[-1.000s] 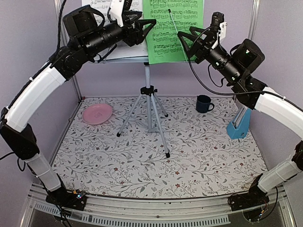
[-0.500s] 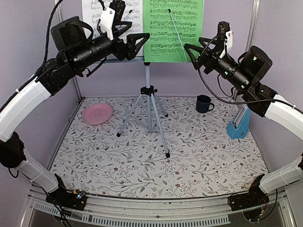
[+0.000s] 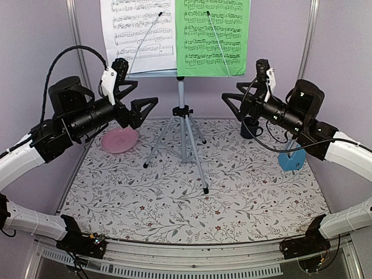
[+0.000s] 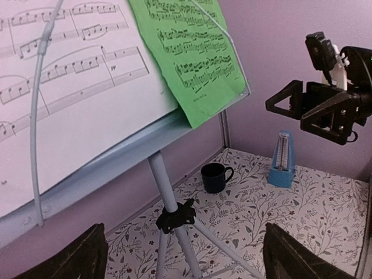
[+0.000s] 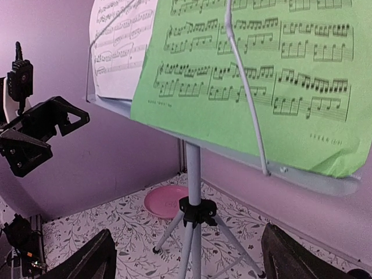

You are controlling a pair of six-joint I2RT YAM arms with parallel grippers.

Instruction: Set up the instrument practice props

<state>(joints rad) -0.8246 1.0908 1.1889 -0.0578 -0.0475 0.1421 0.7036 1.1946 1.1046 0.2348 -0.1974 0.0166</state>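
Both claws empty, jaws wide apart. Left claw (image 3: 145, 93) hangs left of the stand (image 3: 181, 110), right claw (image 3: 231, 93) right of it, both below the ledge and not touching it. Stand upright on its tripod mid-counter (image 3: 174, 203). White page (image 3: 136, 35) and green page (image 3: 212, 35) sit side by side on the ledge, each under a thin wire arm. Green page's bottom edge droops over the ledge front. Metronome (image 4: 282, 165) upright at the far right by the wall, close under my right forearm; mug (image 4: 215, 177) near it. Risks as I judge them: either claw swinging inward could clip the pole or a tripod leg and tip the stand, spilling both pages. My right forearm or its loose cable, dropping, could topple the metronome or snag the mug.
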